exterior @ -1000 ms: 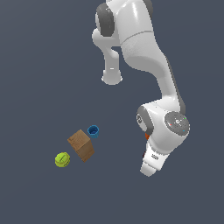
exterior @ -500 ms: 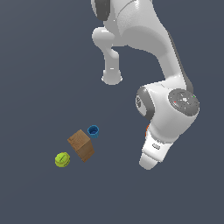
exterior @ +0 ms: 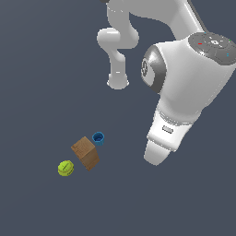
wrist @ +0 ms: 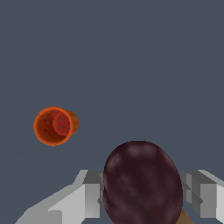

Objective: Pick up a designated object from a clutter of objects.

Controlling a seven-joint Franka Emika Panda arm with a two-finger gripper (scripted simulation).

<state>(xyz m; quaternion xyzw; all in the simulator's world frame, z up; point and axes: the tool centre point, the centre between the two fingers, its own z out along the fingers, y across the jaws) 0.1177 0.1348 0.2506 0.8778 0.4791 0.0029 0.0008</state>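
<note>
In the wrist view, the dark maroon lump sits between my gripper's two grey fingers, which press on it from both sides. The orange-red cup stands upright on the floor below, apart from the lump. In the exterior view, the white arm's hand hides the gripper, the lump and the orange cup. The brown box, the small blue cup and the lime-green round object lie together at the exterior view's left, well away from the hand.
The arm's base post stands on the dark grey floor behind the clutter. The arm's large white links fill the upper right of the exterior view.
The arm's hand has moved up and looms larger in the exterior view. The sliver of orange beside the hand no longer shows. The box, blue cup and green object have not moved.
</note>
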